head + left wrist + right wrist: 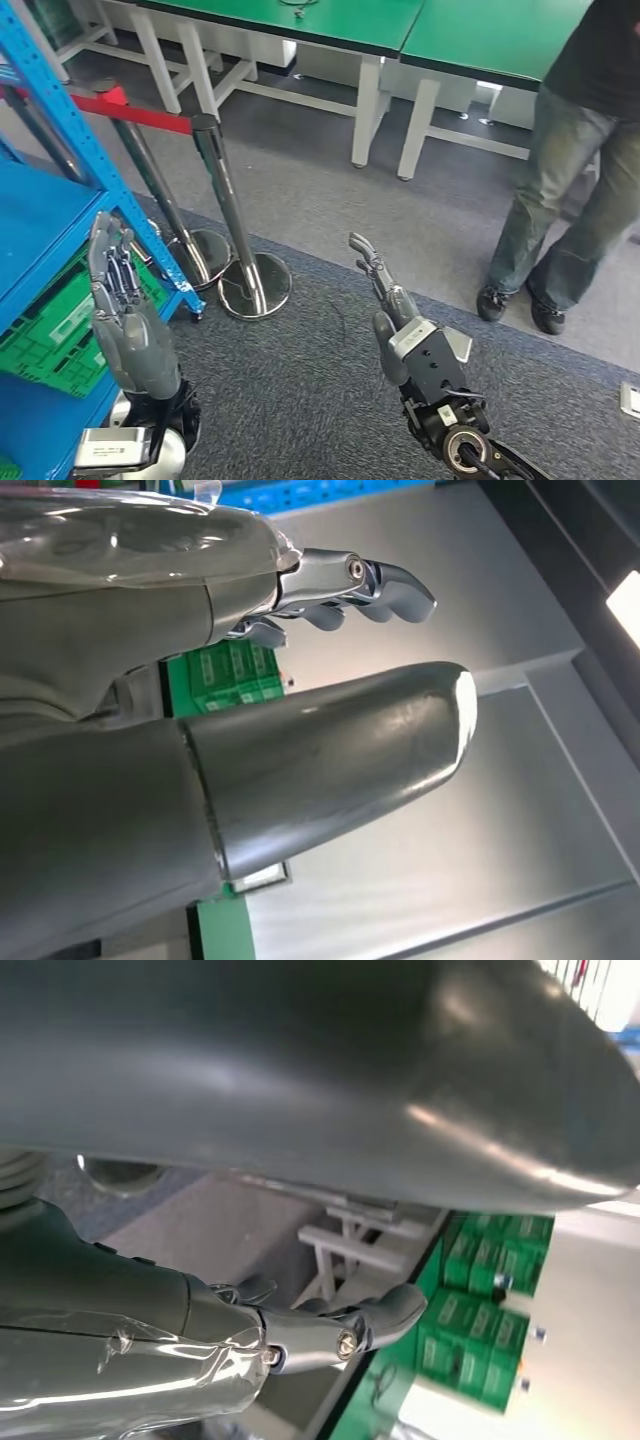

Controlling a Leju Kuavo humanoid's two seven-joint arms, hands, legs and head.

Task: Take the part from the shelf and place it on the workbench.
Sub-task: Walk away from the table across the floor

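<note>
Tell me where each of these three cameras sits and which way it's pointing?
Head view: high on the body, looking down at carpet, blue shelf, posts, a person; left robot hand and right robot hand show.
Left wrist view: behind the left robot hand, looking past its fingers.
Right wrist view: behind the right robot hand, facing green tables.
Shared: head and right wrist views both show green tables.

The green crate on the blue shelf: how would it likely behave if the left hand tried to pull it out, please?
The green crate looks like rigid moulded plastic, so probably stiff. Its flat base on the blue shelf suggests sliding, not rolling. Its weight cannot be judged. The left hand is open beside it.
</note>
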